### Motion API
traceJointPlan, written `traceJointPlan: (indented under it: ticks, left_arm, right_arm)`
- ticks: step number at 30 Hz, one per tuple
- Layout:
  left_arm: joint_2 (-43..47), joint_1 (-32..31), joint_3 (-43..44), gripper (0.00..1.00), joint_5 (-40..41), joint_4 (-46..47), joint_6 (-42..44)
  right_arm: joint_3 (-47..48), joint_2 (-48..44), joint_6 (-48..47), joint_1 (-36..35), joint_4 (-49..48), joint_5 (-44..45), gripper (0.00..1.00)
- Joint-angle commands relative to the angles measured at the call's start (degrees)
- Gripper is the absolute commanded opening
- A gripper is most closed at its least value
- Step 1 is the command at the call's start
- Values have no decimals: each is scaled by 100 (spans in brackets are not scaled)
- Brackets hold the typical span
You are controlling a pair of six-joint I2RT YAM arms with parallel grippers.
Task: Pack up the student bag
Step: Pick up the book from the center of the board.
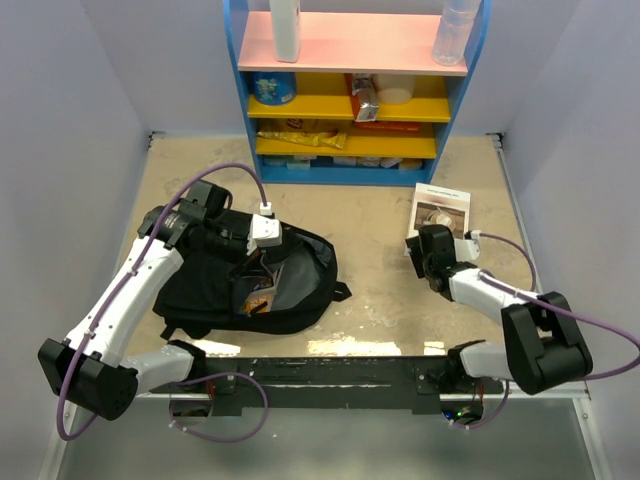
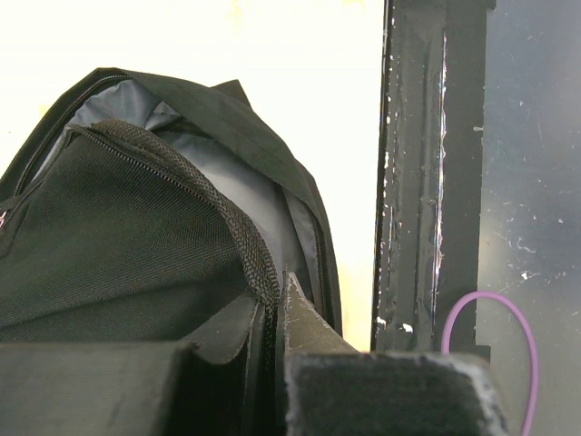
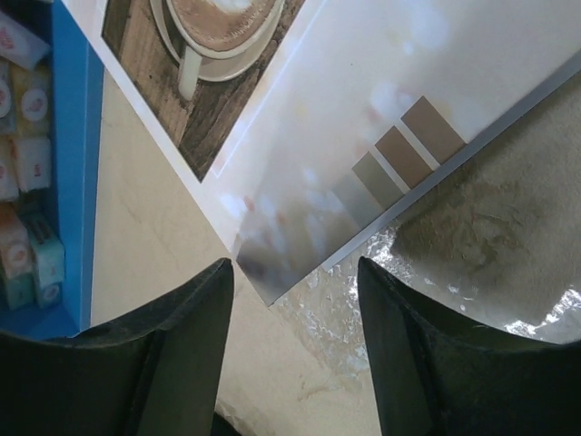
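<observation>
We see student bag [image 1: 300, 272] [image 2: 109, 227] lying on worktop [image 1: 385, 295], left of centre, main compartment unzipped and gaping. Left pincer [image 1: 262, 236] [image 2: 277, 302] clamped tight on zipper edge of bag opening, edge raised. Right pincer [image 1: 425, 250] [image 3: 295, 283] low over near corner of book [image 1: 442, 208] [image 3: 318, 136], jaws apart, corner between them, not gripped. Book flat on worktop, right side, just before blue shelf [image 1: 236, 100].

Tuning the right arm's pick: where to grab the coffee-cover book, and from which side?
Its near corner, from the arm's own side. The book lies flat on the table, so only its thin edges offer a pinch. That corner juts toward the right gripper and sits between the open fingers. One finger would probably have to slip underneath.
</observation>
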State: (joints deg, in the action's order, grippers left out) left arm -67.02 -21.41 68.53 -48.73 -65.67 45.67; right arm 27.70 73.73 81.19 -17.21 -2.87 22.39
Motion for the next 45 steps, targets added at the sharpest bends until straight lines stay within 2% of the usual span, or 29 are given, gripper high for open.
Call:
traceJointPlan:
  ticks: [1,10,22,27,28,29,34,38,42,45]
  left_arm:
    - [128,-48,29,0,-172,-25,91]
    - [128,-48,2,0,-137,-42,100]
    - [172,-56,-68,0,-146,-51,126]
    - [216,-48,-103,0,-146,-43,135]
    - [216,-48,-112,0,-146,-42,135]
    - [225,-39,-121,0,-154,-34,135]
    - [234,-39,-103,0,-163,-34,135]
    - [234,-48,-94,0,-198,-34,109]
    - [234,-48,-59,0,-225,-25,82]
    - [225,-48,11,0,-260,-16,30]
  right_arm:
    - [139,255,213,25,-459,-86,59]
    - [288,651,248,25,-714,-314,51]
    - [174,519,248,51,-820,-279,29]
    - [156,379,12,69,-837,-253,13]
    - [156,361,-58,78,-855,-270,3]
    - [165,352,-137,69,-855,-288,0]
    - [244,326,-726,60,-785,-797,0]
    - [-63,369,-964,-106,-1188,-1631,0]
    - [-81,510,-1534,-746,-1251,-2230,0]
    - [15,861,-1956,-1168,-1409,-2993,0]
